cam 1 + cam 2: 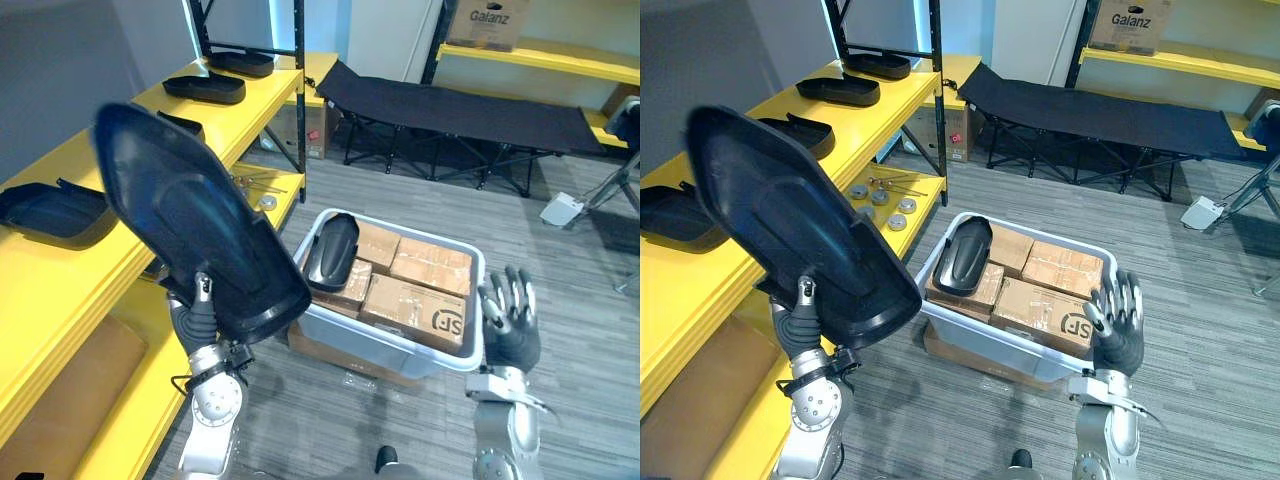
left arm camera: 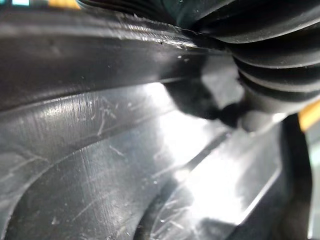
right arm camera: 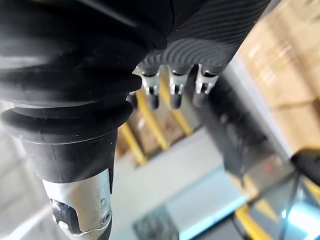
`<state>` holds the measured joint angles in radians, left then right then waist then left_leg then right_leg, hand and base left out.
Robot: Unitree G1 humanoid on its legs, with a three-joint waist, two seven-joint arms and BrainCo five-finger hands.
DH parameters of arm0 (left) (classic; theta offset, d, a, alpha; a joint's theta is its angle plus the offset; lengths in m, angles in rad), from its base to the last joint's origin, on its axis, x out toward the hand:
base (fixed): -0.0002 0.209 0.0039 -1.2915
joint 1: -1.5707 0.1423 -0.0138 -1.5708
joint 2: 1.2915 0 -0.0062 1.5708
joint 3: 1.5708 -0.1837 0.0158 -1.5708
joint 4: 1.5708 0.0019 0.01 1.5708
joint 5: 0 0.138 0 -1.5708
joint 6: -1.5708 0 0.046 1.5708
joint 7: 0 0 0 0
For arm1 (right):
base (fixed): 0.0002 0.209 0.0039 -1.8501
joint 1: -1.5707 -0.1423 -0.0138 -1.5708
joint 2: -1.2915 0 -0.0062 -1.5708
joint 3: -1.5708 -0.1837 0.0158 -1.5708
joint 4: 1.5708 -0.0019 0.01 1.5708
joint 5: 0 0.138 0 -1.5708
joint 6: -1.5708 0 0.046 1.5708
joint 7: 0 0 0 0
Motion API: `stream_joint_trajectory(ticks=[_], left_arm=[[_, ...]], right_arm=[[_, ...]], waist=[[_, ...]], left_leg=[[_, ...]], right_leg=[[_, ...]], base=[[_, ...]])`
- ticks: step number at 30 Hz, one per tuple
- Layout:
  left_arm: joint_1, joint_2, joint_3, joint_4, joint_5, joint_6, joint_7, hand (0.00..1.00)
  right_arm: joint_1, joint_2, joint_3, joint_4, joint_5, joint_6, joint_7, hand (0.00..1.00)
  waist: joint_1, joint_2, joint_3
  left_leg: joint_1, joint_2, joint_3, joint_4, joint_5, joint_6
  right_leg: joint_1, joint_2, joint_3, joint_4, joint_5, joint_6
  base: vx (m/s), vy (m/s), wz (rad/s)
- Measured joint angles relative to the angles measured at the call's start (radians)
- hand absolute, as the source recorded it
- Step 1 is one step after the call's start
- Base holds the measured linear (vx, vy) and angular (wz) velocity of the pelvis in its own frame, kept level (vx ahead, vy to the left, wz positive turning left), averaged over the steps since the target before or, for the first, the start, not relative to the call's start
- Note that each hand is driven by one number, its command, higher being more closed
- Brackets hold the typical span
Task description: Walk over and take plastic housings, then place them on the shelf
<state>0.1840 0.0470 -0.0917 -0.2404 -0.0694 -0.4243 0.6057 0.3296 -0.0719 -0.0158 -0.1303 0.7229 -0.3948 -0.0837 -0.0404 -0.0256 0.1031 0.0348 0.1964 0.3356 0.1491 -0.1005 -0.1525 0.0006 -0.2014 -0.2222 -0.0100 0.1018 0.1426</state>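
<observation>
- Left eye view: the left hand [image 1: 198, 318] holds a large black plastic housing [image 1: 190, 215] up by its lower edge. The thumb lies on the side facing the camera and the other fingers are hidden behind it. The housing is tilted and raised to the left of the white bin [image 1: 395, 345].
- In the white bin are taped cardboard boxes [image 1: 418, 305] packed side by side. A smaller black housing [image 1: 331, 250] lies on top of them at the bin's far left corner.
- The right hand [image 1: 509, 322] is just beside the bin's near right corner, upright, with its fingers straight and spread and nothing in them.
- The yellow shelf [image 1: 70, 275] runs along the left of the bin. Three shelved housings [image 1: 205, 88] lie on its top level, and a fourth peeks out behind the raised housing.
- A black folding cot [image 1: 455, 112] stands beyond the bin.
- Right eye view: small metal discs [image 1: 880, 198] lie on the shelf's lower level, left of the bin.
- Left wrist view: the held housing's glossy, scratched black surface is pressed close against the hand's ribbed cover.
- Right wrist view: the right hand's fingers [image 3: 173, 96] point straight out, apart and empty, with the boxes blurred beyond them.
</observation>
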Motion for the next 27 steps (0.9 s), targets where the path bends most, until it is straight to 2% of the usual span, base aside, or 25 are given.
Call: stream_joint_trajectory(ticks=[3,7,9,10,11,12,13,15,16,19,20,21,22,23,25,27], left_arm=[[0.018,-0.018,0.024,-0.082,0.004,-0.012,0.02,1.0],[0.039,-0.021,0.126,-0.154,0.011,-0.001,0.047,1.0],[0.084,-0.043,0.25,-0.2,0.01,0.017,0.051,1.0],[0.098,-0.051,0.279,-0.207,0.01,0.018,0.054,1.0],[0.131,-0.067,0.344,-0.216,0.005,0.018,0.055,1.0],[0.147,-0.07,0.37,-0.217,-0.001,0.018,0.052,1.0],[0.176,-0.077,0.424,-0.218,-0.011,0.017,0.039,1.0],[0.204,-0.092,0.475,-0.222,-0.013,0.014,0.021,1.0],[0.214,-0.102,0.486,-0.229,-0.013,0.011,0.005,1.0],[0.217,-0.102,0.502,-0.241,-0.021,-0.008,-0.082,1.0],[0.214,-0.101,0.5,-0.258,-0.061,-0.019,-0.144,1.0],[0.196,-0.098,0.491,-0.263,-0.081,-0.026,-0.184,1.0],[0.182,-0.093,0.478,-0.263,-0.083,-0.029,-0.212,1.0],[0.158,-0.092,0.434,-0.263,-0.091,-0.037,-0.272,1.0],[0.161,-0.086,0.404,-0.265,-0.089,-0.043,-0.3,1.0],[0.161,-0.07,0.391,-0.264,-0.09,-0.042,-0.304,1.0]], right_arm=[[-0.026,-0.001,0.007,0.007,0.0,0.031,0.057,0.0],[-0.107,-0.015,0.059,0.068,-0.011,0.08,0.101,0.0],[-0.164,-0.028,0.111,0.11,-0.055,0.097,0.107,0.0],[-0.176,-0.032,0.124,0.118,-0.073,0.097,0.107,0.0],[-0.208,-0.036,0.147,0.128,-0.105,0.096,0.105,0.0],[-0.227,-0.037,0.156,0.134,-0.116,0.093,0.103,0.0],[-0.274,-0.04,0.17,0.144,-0.116,0.093,0.098,0.0],[-0.329,-0.04,0.178,0.144,-0.108,0.09,0.1,0.0],[-0.35,-0.041,0.177,0.143,-0.109,0.089,0.1,0.0],[-0.376,-0.041,0.185,0.137,-0.115,0.104,0.057,0.0],[-0.37,-0.04,0.196,0.133,-0.131,0.128,0.033,0.0],[-0.354,-0.04,0.19,0.122,-0.153,0.138,0.016,0.0],[-0.335,-0.041,0.18,0.109,-0.16,0.142,0.006,0.0],[-0.288,-0.055,0.159,0.085,-0.188,0.148,-0.013,0.0],[-0.264,-0.057,0.155,0.081,-0.194,0.155,-0.014,0.0],[-0.258,-0.054,0.156,0.079,-0.207,0.155,0.005,0.0]], waist=[[0.007,0.016,-0.007],[0.049,0.017,-0.007],[0.094,0.017,-0.006],[0.108,0.017,-0.006],[0.143,0.012,-0.004],[0.152,0.009,-0.003],[0.178,0.004,-0.003],[0.212,-0.002,-0.001],[0.22,-0.001,-0.001],[0.223,-0.007,0.003],[0.212,-0.01,0.003],[0.18,-0.012,0.008],[0.163,-0.012,0.012],[0.145,0.001,0.017],[0.152,0.003,0.029],[0.152,0.001,0.037]], left_leg=[[-0.004,-0.002,-0.026,0.0,-0.002,0.0],[-0.032,-0.009,-0.119,0.006,-0.002,0.001],[-0.049,-0.019,-0.193,0.012,0.009,0.003],[-0.052,-0.023,-0.215,0.01,0.011,0.004],[-0.053,-0.038,-0.25,0.002,0.018,0.006],[-0.053,-0.043,-0.263,-0.002,0.021,0.007],[-0.057,-0.054,-0.283,-0.006,0.025,0.008],[-0.062,-0.069,-0.305,-0.007,0.028,0.01],[-0.069,-0.073,-0.321,-0.006,0.028,0.01],[-0.095,-0.083,-0.359,-0.009,0.043,0.014],[-0.135,-0.089,-0.351,-0.013,0.057,0.026],[-0.156,-0.071,-0.278,-0.012,0.059,0.054],[-0.162,-0.05,-0.211,-0.007,0.07,0.059],[-0.179,-0.021,-0.094,-0.005,0.138,0.044],[-0.174,-0.053,-0.105,-0.019,0.146,0.05],[-0.173,-0.063,-0.105,-0.016,0.141,0.058]], right_leg=[[0.02,-0.001,-0.028,-0.009,0.001,0.002],[0.082,-0.002,-0.125,-0.037,0.002,0.002],[0.122,-0.002,-0.202,-0.043,0.001,0.002],[0.134,-0.002,-0.221,-0.046,0.001,0.003],[0.165,-0.007,-0.26,-0.058,-0.002,0.005],[0.174,-0.009,-0.275,-0.061,-0.005,0.007],[0.185,-0.015,-0.298,-0.061,-0.014,0.014],[0.198,-0.025,-0.314,-0.061,-0.03,0.029],[0.202,-0.026,-0.33,-0.058,-0.034,0.027],[0.212,-0.029,-0.39,-0.046,-0.047,0.027],[0.219,-0.036,-0.441,-0.038,-0.052,0.032],[0.232,-0.042,-0.496,-0.029,-0.057,0.037],[0.241,-0.044,-0.53,-0.023,-0.059,0.037],[0.245,-0.059,-0.583,0.01,-0.063,0.041],[0.242,-0.094,-0.584,0.044,-0.066,0.039],[0.228,-0.113,-0.553,0.079,-0.079,0.019]], base=[[0.05,0.008,0.23],[0.02,0.008,0.64],[0.03,0.03,0.91],[0.02,0.024,0.99],[0.02,0.021,0.76],[0.02,0.025,0.8],[0.01,0.021,0.46],[0.0,0.022,0.45],[-0.01,0.018,0.6],[-0.01,0.006,0.55],[0.0,0.002,1.01],[0.02,0.012,1.32],[0.05,0.065,1.63],[0.06,0.108,1.2],[0.05,0.177,0.56],[0.02,0.134,0.09]])
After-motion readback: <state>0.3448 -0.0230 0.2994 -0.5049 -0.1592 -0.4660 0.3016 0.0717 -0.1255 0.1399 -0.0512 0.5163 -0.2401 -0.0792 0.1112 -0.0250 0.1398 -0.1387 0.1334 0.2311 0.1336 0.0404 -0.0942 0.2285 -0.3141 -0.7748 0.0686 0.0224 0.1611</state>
